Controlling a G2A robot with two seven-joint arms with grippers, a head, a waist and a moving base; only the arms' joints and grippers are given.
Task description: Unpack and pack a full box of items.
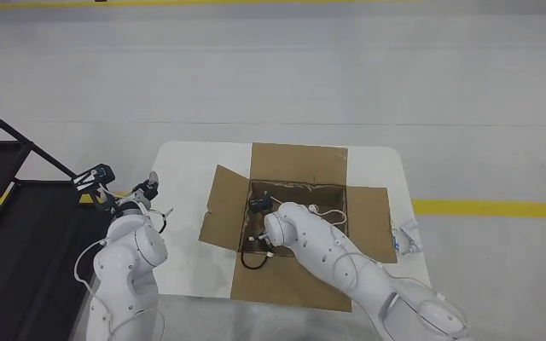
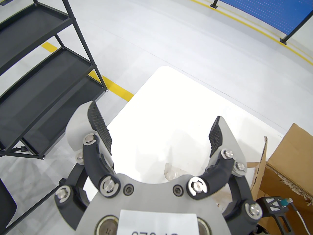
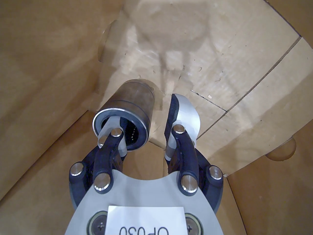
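An open cardboard box (image 1: 299, 162) stands on the white table (image 1: 188, 170) with all flaps folded out. My right arm goes down into it. In the right wrist view the right gripper (image 3: 151, 108) is low inside the box (image 3: 49, 37), beside a corner. One finger is pushed into the bore of a metal cylinder (image 3: 129, 103); the other finger stands outside it with a gap to the cylinder's wall. My left gripper (image 2: 156, 118) hangs open and empty over the table's left part (image 2: 166, 99), also seen from above as the left gripper (image 1: 152, 183).
A black shelf rack (image 1: 26, 196) stands off the table's left edge (image 2: 36, 86). A clear plastic bag (image 1: 408, 239) lies at the table's right edge. A crumpled clear wrapper (image 2: 173, 172) lies on the table under my left gripper. A black cable (image 1: 252, 260) loops over the box's near flap.
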